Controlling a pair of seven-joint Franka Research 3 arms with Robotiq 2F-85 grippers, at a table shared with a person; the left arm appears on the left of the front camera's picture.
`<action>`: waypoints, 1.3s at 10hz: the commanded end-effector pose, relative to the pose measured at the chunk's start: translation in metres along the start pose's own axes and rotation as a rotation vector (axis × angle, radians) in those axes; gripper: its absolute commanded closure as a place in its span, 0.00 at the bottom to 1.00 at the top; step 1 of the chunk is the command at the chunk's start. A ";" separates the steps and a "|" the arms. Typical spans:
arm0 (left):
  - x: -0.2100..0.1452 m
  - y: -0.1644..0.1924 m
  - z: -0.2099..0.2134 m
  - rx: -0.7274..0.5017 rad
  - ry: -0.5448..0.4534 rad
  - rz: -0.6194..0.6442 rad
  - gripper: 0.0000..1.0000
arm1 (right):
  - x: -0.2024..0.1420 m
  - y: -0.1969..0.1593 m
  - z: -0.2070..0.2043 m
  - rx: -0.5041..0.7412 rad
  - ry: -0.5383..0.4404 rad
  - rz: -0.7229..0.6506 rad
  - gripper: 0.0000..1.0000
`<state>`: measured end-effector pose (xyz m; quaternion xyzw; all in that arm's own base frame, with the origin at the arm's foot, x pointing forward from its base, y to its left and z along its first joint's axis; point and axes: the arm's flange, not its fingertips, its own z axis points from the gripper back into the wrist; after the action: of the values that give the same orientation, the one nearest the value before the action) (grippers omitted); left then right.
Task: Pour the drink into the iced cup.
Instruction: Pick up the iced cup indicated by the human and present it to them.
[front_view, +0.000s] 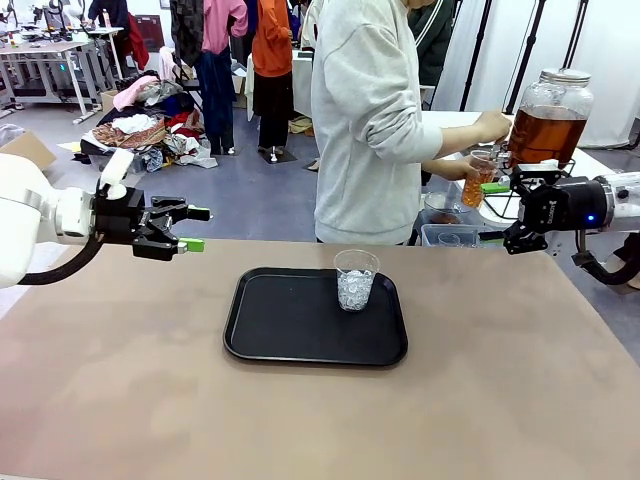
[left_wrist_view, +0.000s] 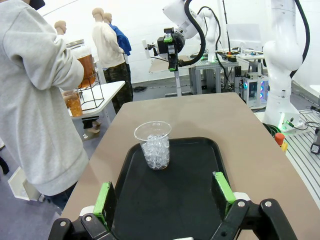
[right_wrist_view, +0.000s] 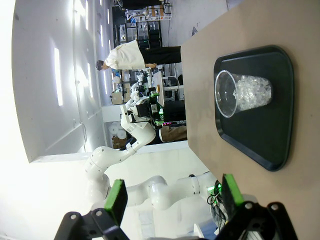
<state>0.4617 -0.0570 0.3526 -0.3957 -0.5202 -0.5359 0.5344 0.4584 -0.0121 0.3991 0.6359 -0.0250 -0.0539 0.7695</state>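
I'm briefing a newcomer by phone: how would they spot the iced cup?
A black tray lies on the brown table. Near its far right corner stands a clear plastic cup of ice. The person's cup, beyond, holds amber drink instead.

In the front view's upper right, the person's hand (front_view: 492, 127) is covering the jar's (front_view: 555, 110) lower left side, and my right arm (front_view: 615, 200) is running off the right edge at mid-height.

I have my left gripper (front_view: 196, 229) held level over the left edge of the table (front_view: 120, 380), jaws spread wide and empty. My right gripper (front_view: 503, 213) hangs by the far right corner, jaws likewise apart.
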 end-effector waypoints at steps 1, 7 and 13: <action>0.001 0.000 0.001 0.001 -0.001 -0.004 0.00 | -0.001 0.002 0.000 0.002 -0.002 0.002 0.00; 0.001 0.000 0.001 0.001 -0.001 -0.004 0.00 | -0.001 0.002 0.000 0.002 -0.002 0.002 0.00; 0.001 0.000 0.001 0.001 -0.001 -0.004 0.00 | -0.001 0.002 0.000 0.002 -0.002 0.002 0.00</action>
<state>0.4617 -0.0570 0.3526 -0.3957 -0.5202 -0.5359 0.5344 0.4584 -0.0121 0.3991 0.6359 -0.0250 -0.0539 0.7695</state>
